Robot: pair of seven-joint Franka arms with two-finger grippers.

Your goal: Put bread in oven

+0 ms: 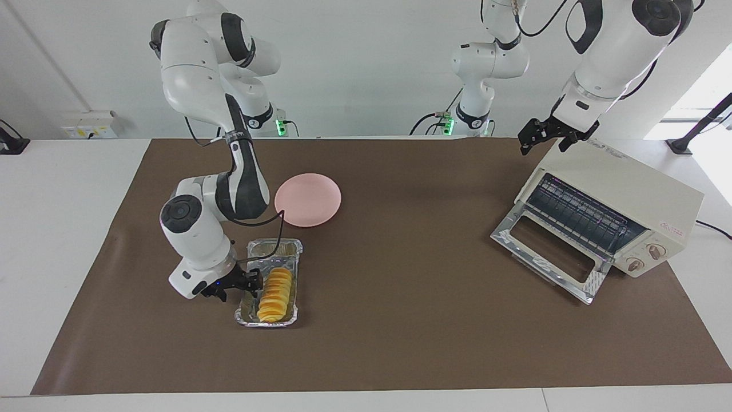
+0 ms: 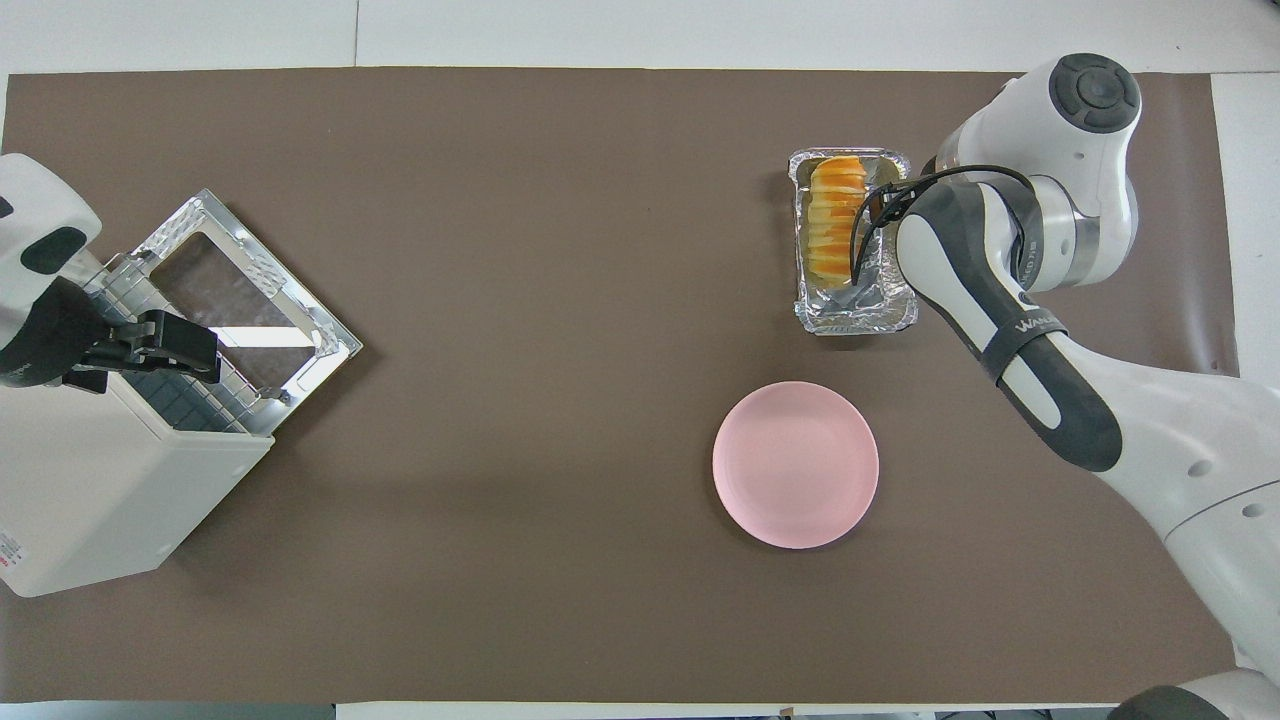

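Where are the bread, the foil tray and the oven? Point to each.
bread (image 1: 274, 294), facing view, middle of the loaf.
foil tray (image 1: 274, 247), facing view, bare end nearer the robots.
oven (image 1: 628, 187), facing view, top panel.

Overhead: bread (image 2: 836, 220) lies in a foil tray (image 2: 852, 312) at upper right; pink plate (image 2: 796, 464) lower centre; open oven (image 2: 110, 470) at the left edge.

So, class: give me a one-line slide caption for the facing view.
Right claw beside bread in foil tray; left claw waits over open oven.
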